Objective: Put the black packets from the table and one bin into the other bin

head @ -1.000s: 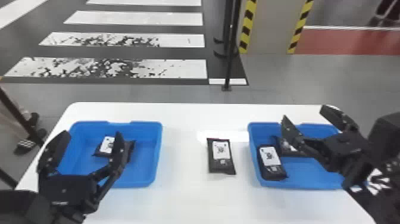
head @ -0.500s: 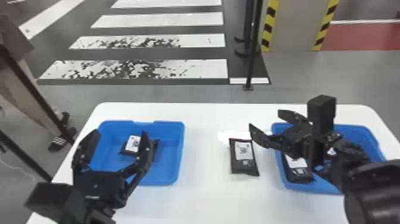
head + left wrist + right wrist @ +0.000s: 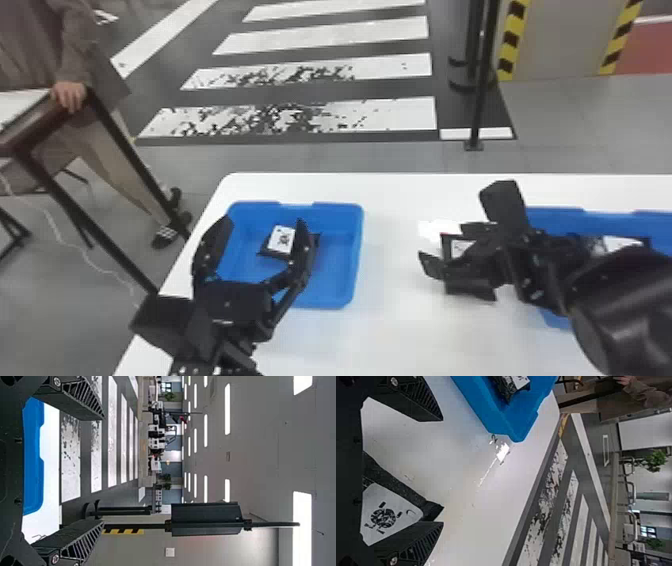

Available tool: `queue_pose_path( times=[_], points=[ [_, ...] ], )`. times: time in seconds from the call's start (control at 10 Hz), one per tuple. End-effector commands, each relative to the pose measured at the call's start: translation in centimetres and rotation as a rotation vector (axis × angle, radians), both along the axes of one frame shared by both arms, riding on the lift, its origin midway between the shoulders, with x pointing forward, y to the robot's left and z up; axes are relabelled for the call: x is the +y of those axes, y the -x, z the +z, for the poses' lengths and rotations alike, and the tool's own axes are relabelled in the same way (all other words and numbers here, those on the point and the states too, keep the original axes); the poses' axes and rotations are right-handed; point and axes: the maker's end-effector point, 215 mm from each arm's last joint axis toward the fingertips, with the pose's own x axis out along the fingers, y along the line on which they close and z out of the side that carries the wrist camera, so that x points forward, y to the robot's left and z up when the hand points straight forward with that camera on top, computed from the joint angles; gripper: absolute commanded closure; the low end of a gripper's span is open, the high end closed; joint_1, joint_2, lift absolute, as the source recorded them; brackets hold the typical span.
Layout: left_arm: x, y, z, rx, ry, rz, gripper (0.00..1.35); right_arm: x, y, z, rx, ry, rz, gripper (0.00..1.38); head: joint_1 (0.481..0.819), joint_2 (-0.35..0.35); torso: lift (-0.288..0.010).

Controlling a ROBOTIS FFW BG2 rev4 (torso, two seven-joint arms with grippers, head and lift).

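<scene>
I judge this to be the picking step: my right hand (image 3: 442, 471), spread wide and empty, is over the black packet (image 3: 470, 291) on the smooth white bench (image 3: 400, 330), so next I should centre on it, lower and pinch. Its soft black wrapping and pale label (creases could make it slip) contrast with my ridged fingers and the stiff blue plastic of the left bin (image 3: 354, 270) and right bin (image 3: 552, 216). My left hand (image 3: 263, 221) hangs wide open by the left bin.
</scene>
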Motion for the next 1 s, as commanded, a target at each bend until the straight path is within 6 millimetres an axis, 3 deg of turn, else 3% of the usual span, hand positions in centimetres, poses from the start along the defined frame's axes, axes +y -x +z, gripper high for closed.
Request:
queue_pose_path(
  times=[0.0, 0.2, 0.4, 0.8, 0.9],
  points=[
    [0.0, 0.0, -0.1, 0.002, 0.000, 0.000, 0.10, -0.1, 0.6, -2.4, 0.073, 0.064, 0.003, 0.08, 0.695, 0.232, -0.110],
    [0.0, 0.0, -0.2, 0.004, 0.001, 0.001, 0.10, -1.3, 0.8, -4.1, 0.126, 0.151, -0.016, 0.08, 0.695, 0.230, -0.110],
    [0.1, 0.0, -0.7, 0.016, -0.002, 0.002, 0.10, -1.8, 0.5, -3.5, 0.122, 0.231, -0.023, 0.08, 0.695, 0.219, -0.110],
    [0.0, 0.0, -0.7, 0.014, 0.002, -0.001, 0.10, -4.7, -0.4, -5.8, 0.173, 0.292, -0.065, 0.08, 0.695, 0.191, -0.110],
    [-0.1, -0.1, -0.6, 0.012, 0.002, -0.003, 0.10, -5.5, -0.4, -6.5, 0.186, 0.303, -0.074, 0.14, 0.695, 0.183, -0.110]
  ],
)
